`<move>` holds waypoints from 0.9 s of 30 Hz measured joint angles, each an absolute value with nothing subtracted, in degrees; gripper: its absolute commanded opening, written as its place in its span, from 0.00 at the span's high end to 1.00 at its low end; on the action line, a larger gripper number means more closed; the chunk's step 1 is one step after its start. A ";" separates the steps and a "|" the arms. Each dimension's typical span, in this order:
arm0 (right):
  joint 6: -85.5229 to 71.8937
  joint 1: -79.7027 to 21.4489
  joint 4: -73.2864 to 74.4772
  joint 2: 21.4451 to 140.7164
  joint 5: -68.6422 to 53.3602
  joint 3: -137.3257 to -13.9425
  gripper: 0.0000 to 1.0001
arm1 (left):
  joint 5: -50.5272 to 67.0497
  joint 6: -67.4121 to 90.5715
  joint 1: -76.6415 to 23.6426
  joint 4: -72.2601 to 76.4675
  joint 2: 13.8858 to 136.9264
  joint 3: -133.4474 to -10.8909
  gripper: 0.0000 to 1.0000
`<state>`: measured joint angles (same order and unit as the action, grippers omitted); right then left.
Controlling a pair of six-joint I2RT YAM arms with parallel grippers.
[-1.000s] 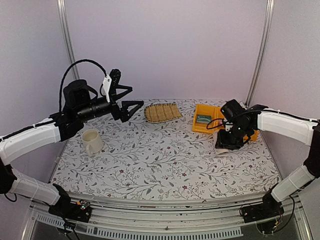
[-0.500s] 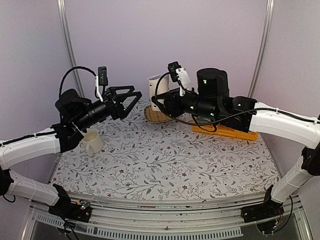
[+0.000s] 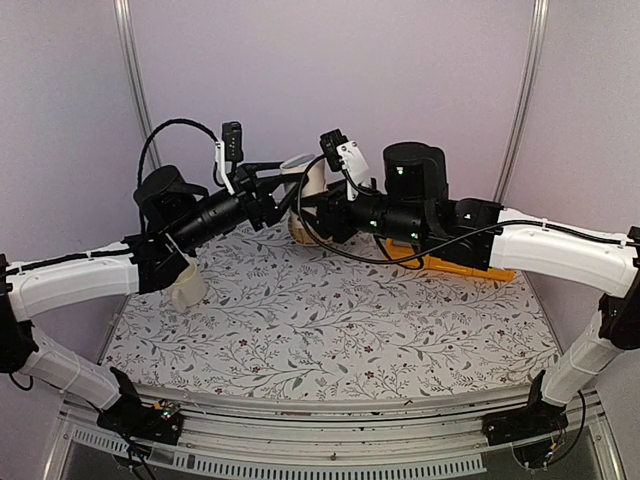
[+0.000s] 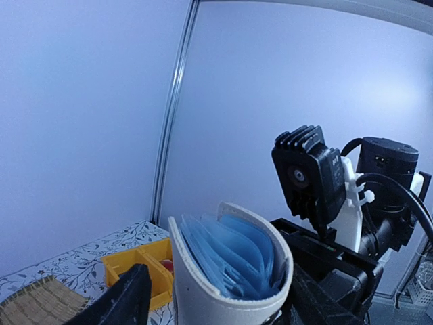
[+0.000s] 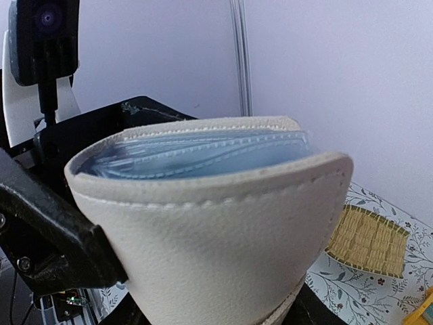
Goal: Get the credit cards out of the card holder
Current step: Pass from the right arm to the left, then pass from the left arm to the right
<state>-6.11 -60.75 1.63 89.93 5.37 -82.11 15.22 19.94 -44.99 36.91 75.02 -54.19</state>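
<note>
Looking over the table, we see two arms lifted above its far edge. The right claw is clenched on the card holder, high in the air. The left claw sits around the holder, but we cannot tell if it is squeezing. We think it should close on the holder and take it over while the right lets go. We count one yellow tray, one mat, one cup and one holder. The credit cards hide among blue pockets, so we cannot count them.
</note>
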 measured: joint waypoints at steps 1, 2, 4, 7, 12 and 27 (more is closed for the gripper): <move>-6.04 -60.71 1.58 90.00 5.41 -82.11 0.66 | 14.98 19.68 -45.15 36.82 75.02 -54.33 0.39; -5.96 -60.69 1.61 90.00 5.45 -82.11 0.66 | 14.81 19.29 -45.30 36.64 75.02 -54.39 0.40; -5.82 -60.69 1.69 90.02 5.48 -82.11 0.66 | 15.03 19.00 -45.39 36.49 75.02 -54.39 0.51; -5.19 -60.69 1.91 90.11 5.50 -82.11 0.64 | 16.32 19.05 -45.58 36.21 75.05 -54.48 0.84; -4.23 -60.71 2.63 90.13 6.72 -82.13 0.34 | 16.14 18.39 -45.58 35.83 75.46 -54.61 1.00; 9.43 -51.16 18.11 77.60 -24.27 -80.64 0.01 | 31.57 13.19 -45.32 34.72 69.12 -53.45 1.00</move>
